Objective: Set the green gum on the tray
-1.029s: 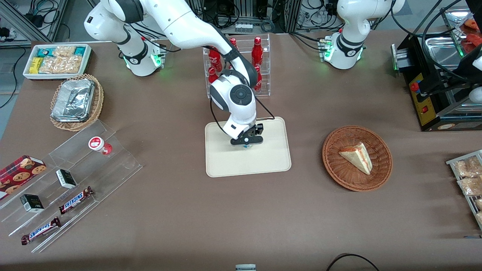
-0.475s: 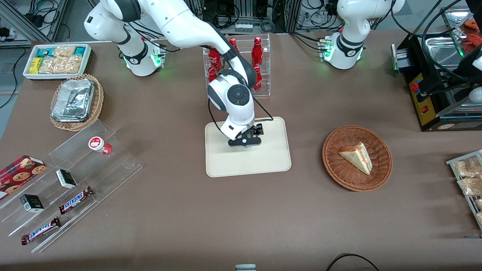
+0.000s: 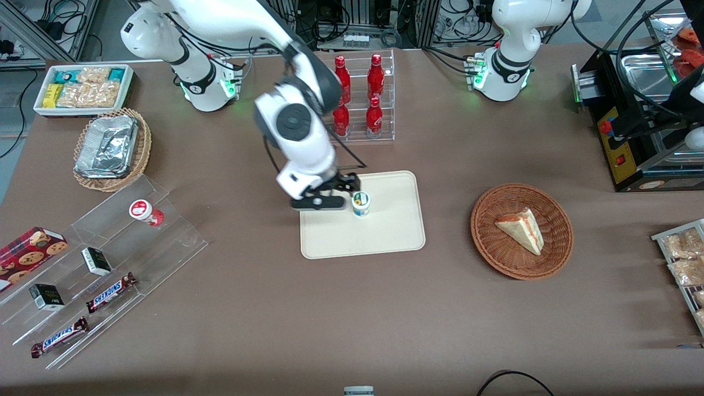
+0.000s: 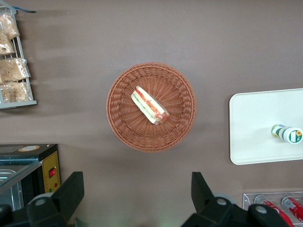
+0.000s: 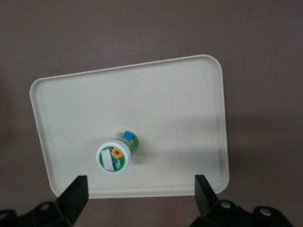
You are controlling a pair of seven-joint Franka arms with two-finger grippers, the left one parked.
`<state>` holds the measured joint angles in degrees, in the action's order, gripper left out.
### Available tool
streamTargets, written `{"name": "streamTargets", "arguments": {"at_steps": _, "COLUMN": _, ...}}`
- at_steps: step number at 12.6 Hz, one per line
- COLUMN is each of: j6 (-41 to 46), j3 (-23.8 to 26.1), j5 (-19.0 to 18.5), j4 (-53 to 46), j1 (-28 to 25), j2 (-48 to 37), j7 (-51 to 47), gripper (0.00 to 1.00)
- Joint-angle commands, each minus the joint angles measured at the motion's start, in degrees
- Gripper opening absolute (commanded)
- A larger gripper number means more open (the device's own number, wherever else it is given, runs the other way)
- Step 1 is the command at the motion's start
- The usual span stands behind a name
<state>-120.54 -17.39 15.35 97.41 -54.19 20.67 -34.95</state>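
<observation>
The green gum (image 3: pixel 361 203) stands upright on the cream tray (image 3: pixel 385 236), in the half farther from the front camera. It is a small green bottle with a green-and-white lid. My gripper (image 3: pixel 323 200) hangs open above the tray's edge toward the working arm's end, beside the gum and apart from it. The right wrist view looks down on the green gum (image 5: pixel 116 155) and the tray (image 5: pixel 180 109), with the gripper (image 5: pixel 140 198) wide open and nothing between its fingers (image 5: pixel 78 195). The left wrist view also shows the gum (image 4: pixel 288 134) on the tray (image 4: pixel 255 123).
A clear rack of red cola bottles (image 3: pixel 357 99) stands just past the tray toward the arm bases. A wicker basket with a sandwich (image 3: pixel 521 231) lies toward the parked arm's end. A stepped acrylic shelf holds a red-lidded bottle (image 3: pixel 144 212) and snack bars toward the working arm's end.
The gripper opened and let go of the green gum, then rose and swung toward the working arm's end. The gum, hidden under the hand before, now stands free on the tray.
</observation>
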Motion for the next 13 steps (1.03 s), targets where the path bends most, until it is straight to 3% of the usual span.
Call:
{"name": "streamTargets", "arguments": {"at_steps": 1, "j6": 8.3, "j3": 0.3, "j5": 1.1, "j4": 5.2, "j1": 4.7, "j2": -11.3, "j7": 5.2, "gripper": 1.0}}
{"name": "streamTargets", "arguments": {"at_steps": 5, "j6": 20.5, "j3": 0.3, "j5": -6.8, "j4": 5.7, "j1": 9.8, "j2": -21.7, "j7": 10.1, "gripper": 1.0}}
{"name": "streamTargets", "arguments": {"at_steps": 8, "j6": 26.7, "j3": 0.3, "j5": -7.8, "j4": 5.3, "j1": 15.8, "j2": -26.4, "j7": 16.5, "gripper": 1.0}}
{"name": "streamTargets", "arguments": {"at_steps": 11, "j6": 31.8, "j3": 0.3, "j5": -12.4, "j4": 2.3, "j1": 20.7, "j2": -26.1, "j7": 22.1, "gripper": 1.0}}
{"name": "streamTargets", "arguments": {"at_steps": 13, "j6": 31.9, "j3": 0.8, "j5": -12.5, "j4": 0.9, "j1": 24.9, "j2": -25.4, "j7": 25.5, "gripper": 1.0}}
